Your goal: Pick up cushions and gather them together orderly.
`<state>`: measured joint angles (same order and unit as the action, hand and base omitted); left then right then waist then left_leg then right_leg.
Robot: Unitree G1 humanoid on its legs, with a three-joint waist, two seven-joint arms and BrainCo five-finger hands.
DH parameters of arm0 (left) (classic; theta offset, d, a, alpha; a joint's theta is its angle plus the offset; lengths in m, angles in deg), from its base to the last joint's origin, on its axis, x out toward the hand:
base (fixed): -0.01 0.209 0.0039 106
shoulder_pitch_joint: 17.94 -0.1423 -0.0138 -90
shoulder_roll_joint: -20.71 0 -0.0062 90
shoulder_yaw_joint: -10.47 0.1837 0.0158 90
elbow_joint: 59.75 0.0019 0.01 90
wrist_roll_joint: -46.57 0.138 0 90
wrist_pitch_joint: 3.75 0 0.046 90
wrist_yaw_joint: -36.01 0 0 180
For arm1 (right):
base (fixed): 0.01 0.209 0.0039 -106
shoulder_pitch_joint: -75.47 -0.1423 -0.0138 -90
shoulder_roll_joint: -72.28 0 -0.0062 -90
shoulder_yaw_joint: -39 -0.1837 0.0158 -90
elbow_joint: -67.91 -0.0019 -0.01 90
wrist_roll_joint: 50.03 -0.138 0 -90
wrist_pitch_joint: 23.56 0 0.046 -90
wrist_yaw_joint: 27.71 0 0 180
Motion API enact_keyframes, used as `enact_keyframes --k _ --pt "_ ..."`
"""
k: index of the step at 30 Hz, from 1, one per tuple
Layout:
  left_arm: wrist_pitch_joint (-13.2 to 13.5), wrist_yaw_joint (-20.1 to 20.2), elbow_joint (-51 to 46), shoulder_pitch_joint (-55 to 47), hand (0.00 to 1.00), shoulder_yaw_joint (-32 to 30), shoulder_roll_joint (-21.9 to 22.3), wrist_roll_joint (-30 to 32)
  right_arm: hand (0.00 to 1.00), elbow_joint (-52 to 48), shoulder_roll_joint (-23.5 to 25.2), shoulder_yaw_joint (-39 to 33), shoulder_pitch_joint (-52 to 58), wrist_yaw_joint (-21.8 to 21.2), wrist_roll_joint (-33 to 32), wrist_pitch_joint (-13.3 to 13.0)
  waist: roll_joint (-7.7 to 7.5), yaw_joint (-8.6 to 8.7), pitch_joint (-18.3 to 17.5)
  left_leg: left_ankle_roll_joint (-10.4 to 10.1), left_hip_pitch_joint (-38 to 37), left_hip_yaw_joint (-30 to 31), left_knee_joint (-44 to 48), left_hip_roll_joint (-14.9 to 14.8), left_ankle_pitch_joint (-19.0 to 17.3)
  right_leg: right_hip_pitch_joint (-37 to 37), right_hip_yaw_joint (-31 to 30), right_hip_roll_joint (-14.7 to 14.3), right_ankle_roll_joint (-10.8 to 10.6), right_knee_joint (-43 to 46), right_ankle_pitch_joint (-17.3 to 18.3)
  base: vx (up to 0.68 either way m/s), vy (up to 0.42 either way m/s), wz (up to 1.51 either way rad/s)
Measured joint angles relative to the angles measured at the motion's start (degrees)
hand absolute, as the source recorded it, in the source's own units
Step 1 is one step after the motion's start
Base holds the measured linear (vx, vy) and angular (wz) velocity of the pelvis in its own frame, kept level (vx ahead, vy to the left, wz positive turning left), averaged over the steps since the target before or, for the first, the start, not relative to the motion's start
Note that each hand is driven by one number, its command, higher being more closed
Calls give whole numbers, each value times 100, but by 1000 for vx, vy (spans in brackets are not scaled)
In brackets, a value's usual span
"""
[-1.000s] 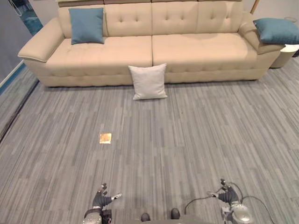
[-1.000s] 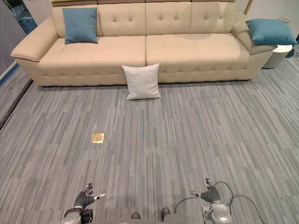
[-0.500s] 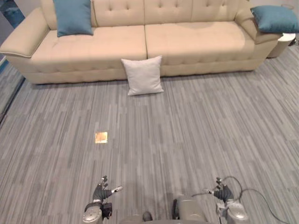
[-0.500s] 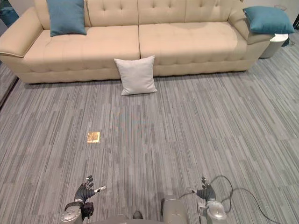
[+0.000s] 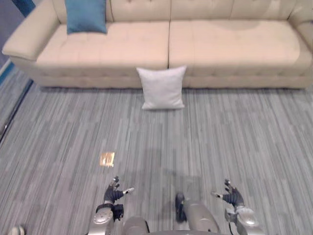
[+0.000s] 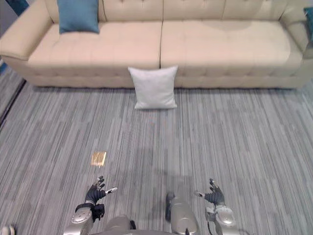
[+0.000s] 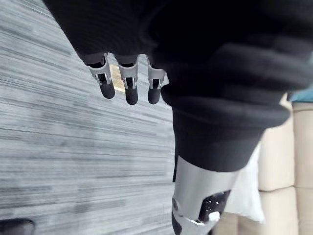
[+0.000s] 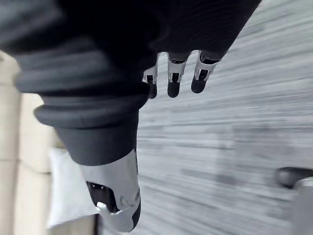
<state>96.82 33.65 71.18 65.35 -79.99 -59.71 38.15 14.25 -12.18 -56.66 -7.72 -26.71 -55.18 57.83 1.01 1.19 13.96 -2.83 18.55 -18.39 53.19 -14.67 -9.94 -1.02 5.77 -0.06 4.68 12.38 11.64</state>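
A white cushion (image 5: pixel 162 87) leans upright against the front of the beige sofa (image 5: pixel 220 46), standing on the grey carpet. A teal cushion (image 5: pixel 86 15) rests against the sofa's back at its left end. My left hand (image 5: pixel 113 195) hangs low near the bottom edge, fingers relaxed and empty. My right hand (image 5: pixel 232 198) hangs likewise at the lower right, open and empty. Both hands are far from the cushions. The white cushion (image 7: pixel 244 196) also shows past my left hand (image 7: pixel 128 83) in the left wrist view, and as a pale shape (image 8: pixel 66 188) beside my right hand (image 8: pixel 171 78).
A small yellowish plate (image 5: pixel 106 158) is set in the carpet ahead of my left hand. A dark strip runs along the floor at the far left. Wide carpet lies between me and the sofa.
The camera has moved closer to the sofa and shifted; the white cushion now looks larger and nearer. The teal cushion on the right armrest has left the left eye view. Both hands stay open.
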Motion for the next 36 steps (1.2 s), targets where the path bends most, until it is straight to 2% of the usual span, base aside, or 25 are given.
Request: enact_keyframes --k 3,4,6,7,8,9,10,11,14,16,18,19,20,21,22,23,24,25,26,27,29,31,33,35,36 --pt "-2 -3 10 -75 0 24 41 1 0 63 -13 -25 -5 5 0 3 6 -149 -3 -264 191 289 -3043 638 236 -624 -200 119 -178 -434 164 529 73 -40" --pt "-3 -6 19 -127 0 41 64 2 0 177 -38 -35 -18 18 4 4 92 -208 -41 -505 210 584 -3981 797 447 -825 -330 84 -298 -594 262 636 236 -64" --pt "-7 -19 153 -129 0 33 11 6 0 389 -40 -24 -20 18 16 9 155 -254 -114 -131 281 782 -3992 863 1090 -1115 -521 119 -486 -605 529 608 269 -58" --pt "-9 -23 258 -142 0 29 -4 15 0 492 -7 -26 11 15 47 8 -2 -197 -208 204 222 864 -3943 1106 1348 -1035 -611 335 -656 -167 647 633 257 -25" --pt "-4 -5 261 -108 0 54 -7 19 0 583 13 -44 43 15 91 13 -177 -166 -222 417 54 805 -3937 1271 1206 -657 -717 552 -793 806 723 641 240 -12" --pt "-4 -5 261 -108 0 56 -7 19 0 585 15 -45 44 15 92 13 -182 -166 -222 421 50 803 -3936 1279 1204 -648 -723 557 -796 830 723 756 270 -4" --pt "-6 -4 282 -105 0 116 -39 28 0 749 58 -51 85 0 125 22 -404 -83 -218 570 -391 730 -3934 1582 892 36 -805 838 -1514 2788 188 617 197 17" --pt "-15 -10 314 -103 0 188 -114 32 0 806 93 -25 119 -4 125 32 -419 4 -208 658 -772 732 -3951 1645 671 415 -795 969 -1739 3913 -179 614 185 14" --pt "-13 -21 316 -103 0 268 -228 26 0 794 99 148 119 -15 127 20 -311 82 -194 678 -1719 727 -4311 1620 367 1053 -488 1007 -1113 4810 182 527 119 -11" --pt "-10 -23 345 19 0 265 -338 18 0 787 94 294 -13 -17 128 8 -178 126 -124 628 -2317 712 -4603 1465 215 1556 -151 801 -779 4132 471 443 15 -6" --pt "-8 -25 372 190 0 258 -397 17 0 827 91 346 -66 -18 131 7 -162 158 -101 605 -2583 708 -4725 1361 195 2072 -10 597 -797 2684 451 514 -82 15" --pt "-5 -22 377 224 0 260 -405 19 0 887 90 344 -79 -17 131 14 -176 207 -92 560 -2673 721 -4738 1325 167 2148 -35 508 -816 1791 183 567 -141 43" --pt "1 -23 390 206 0 260 -465 19 0 941 90 342 -50 -16 131 18 -271 266 -119 365 -2839 730 -4740 1361 44 2080 -187 422 -822 516 -491 586 -159 46" --pt "-2 -23 418 130 0 263 -502 24 0 991 87 342 106 -17 135 20 -446 277 -145 114 -3085 803 -4704 1500 -208 2025 -427 432 -737 43 -1585 516 -152 44" --pt "-8 -18 507 113 0 252 -433 34 0 1036 43 337 138 -14 136 31 -407 295 -150 47 -3202 887 -4671 1446 -316 2016 -495 412 -469 242 -1847 513 -163 18" --pt "-14 -10 574 85 0 249 -279 62 0 1063 -22 320 91 -8 144 89 -211 275 -215 -74 -3167 901 -4420 1217 -333 2080 -394 298 -398 565 -1506 403 -157 10" --pt "-15 -11 576 86 0 245 -218 70 0 1005 -26 309 98 -11 144 97 -174 283 -209 -86 -3072 933 -4082 1159 -340 2067 -342 290 -418 647 -1338 471 -220 16" --pt "-14 -12 564 97 0 223 -85 81 0 872 -3 250 163 -19 154 111 -111 312 -180 -168 -2645 1016 -3017 1016 -297 1870 -212 265 -372 662 -1132 459 -264 42" --pt "-14 -11 553 101 0 209 47 83 0 705 9 234 286 -20 185 125 -39 283 -138 -606 -2097 1044 -1650 711 -11 1512 -107 191 -303 579 -967 445 -257 41" --pt "-14 -5 534 73 0 208 94 83 0 628 13 234 342 -16 184 126 -21 253 -135 -675 -1885 1030 -1033 515 -2 1344 -72 137 -271 557 -881 487 -260 16" --pt "-13 0 380 -86 0 215 188 134 0 268 50 235 444 -3 174 113 -31 112 -131 -561 -1332 667 98 61 -68 832 -34 36 -133 473 -575 456 -212 -9" --pt "-14 7 330 -101 0 212 221 137 0 122 94 218 416 5 158 98 -33 75 -166 -382 -1004 336 -305 -73 -173 570 -44 38 -139 297 -484 301 -82 -7" --pt "-15 0 330 -103 0 208 241 139 0 45 91 192 359 17 122 98 11 21 -170 -311 -890 141 -1343 39 -207 475 -115 93 -186 251 -462 258 15 -19" --pt "-13 -17 331 -68 0 211 302 138 0 41 90 150 338 30 123 99 41 -56 -186 -361 -949 279 -2961 398 -123 454 -245 149 -305 299 -384 291 84 -26" --pt "-12 -19 339 -58 0 217 328 136 0 40 88 146 328 33 125 98 87 -62 -197 -263 -1006 373 -3620 518 201 496 -280 139 -415 378 -312 328 163 -30"
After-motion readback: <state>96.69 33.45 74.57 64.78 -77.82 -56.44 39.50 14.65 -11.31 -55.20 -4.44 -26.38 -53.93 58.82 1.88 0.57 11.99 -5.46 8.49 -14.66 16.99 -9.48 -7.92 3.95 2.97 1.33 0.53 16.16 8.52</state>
